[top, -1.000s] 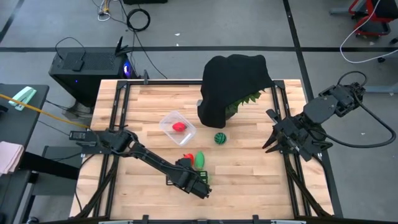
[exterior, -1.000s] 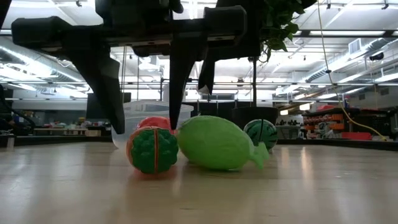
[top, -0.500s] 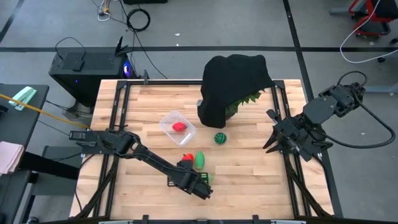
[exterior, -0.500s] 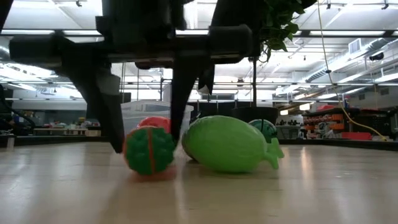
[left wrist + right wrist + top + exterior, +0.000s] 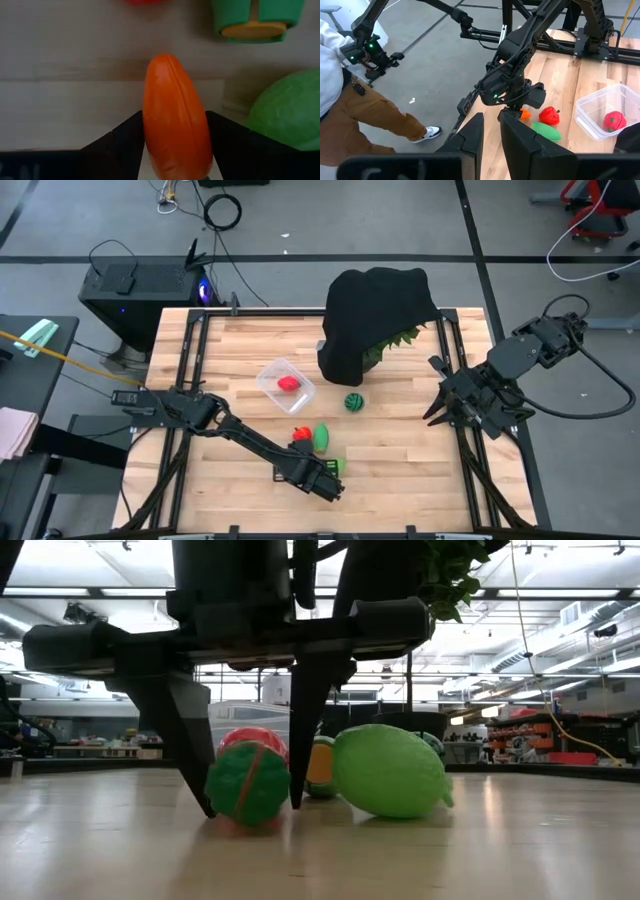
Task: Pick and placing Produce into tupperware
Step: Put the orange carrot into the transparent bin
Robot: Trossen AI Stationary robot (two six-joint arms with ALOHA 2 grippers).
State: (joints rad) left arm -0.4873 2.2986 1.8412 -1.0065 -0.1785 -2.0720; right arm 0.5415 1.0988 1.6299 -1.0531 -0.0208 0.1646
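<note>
Near the desk front: carrot between the left tool fingers, cucumber and pepper just behind, tupperware with one fruit farther back, ball rightward, right tool by the right edge.

Bright overhead light, blurred close-ups

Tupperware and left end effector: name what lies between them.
A red toy lies between the tupperware and the left end effector, which grips the orange toy; the high view shows it.
</note>
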